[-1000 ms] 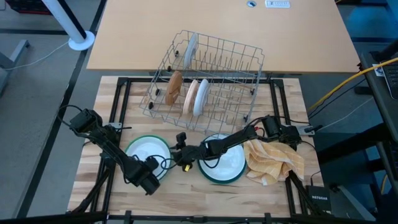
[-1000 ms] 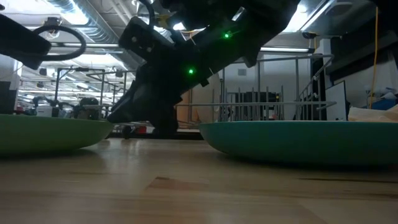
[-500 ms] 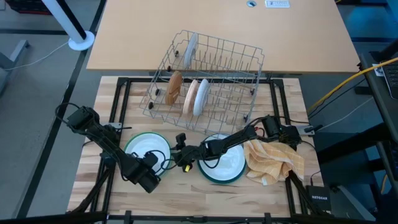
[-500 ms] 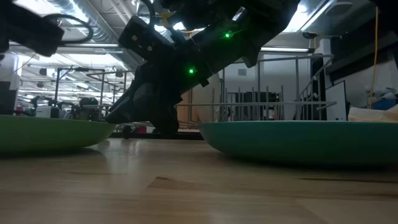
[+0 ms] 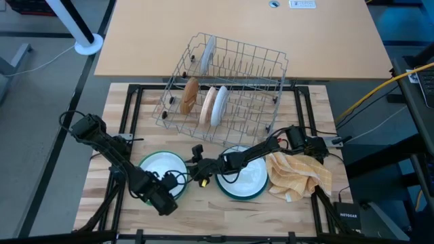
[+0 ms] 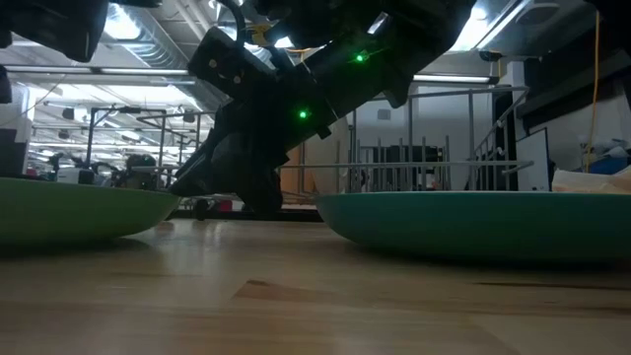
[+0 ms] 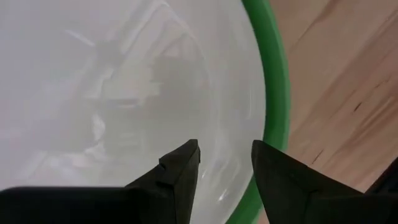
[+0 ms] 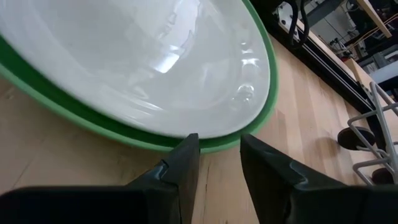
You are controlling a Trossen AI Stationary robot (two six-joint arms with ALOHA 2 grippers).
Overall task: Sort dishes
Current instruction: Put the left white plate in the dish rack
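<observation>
Surveying from above: wire rack [image 5: 220, 88] is sitting upper centre of frame, holding a brown plate [image 5: 190, 95], a tan plate [image 5: 208, 105] and a white plate [image 5: 219, 106], all standing on edge.
High view, lower left: green plate [image 5: 144, 165] is lying flat on the wooden table [image 5: 298, 207] with a white plate on it [image 5: 159, 167]; left gripper [image 5: 171, 186] is hovering over its lower right edge.
High view, lower centre: teal plate [image 5: 234, 192] is lying flat, another white plate [image 5: 251, 176] stacked in it; right gripper [image 5: 193, 171] is sitting between the two stacks; yellow checked cloth [image 5: 298, 175] is crumpled just right of it.
Low view: green plate's rim is showing at left, teal plate's at right, both flat on the boards; a dark arm is filling the upper middle.
Left wrist view: fingers [image 7: 180, 171] are standing moderately apart, holding nothing, pointing down onto glossy white plate near its green border.
Right wrist view: fingers [image 8: 183, 158] are parted and empty, low at the table, nearly touching the green rim.
Handling, as a judgement: plates look rigid, smooth and glazed, so likely slippery and breakable; shallow round shape is offering only the rim to pinch.
Where to grip: probably the raised edge of the white plate, one finger over and one under.
</observation>
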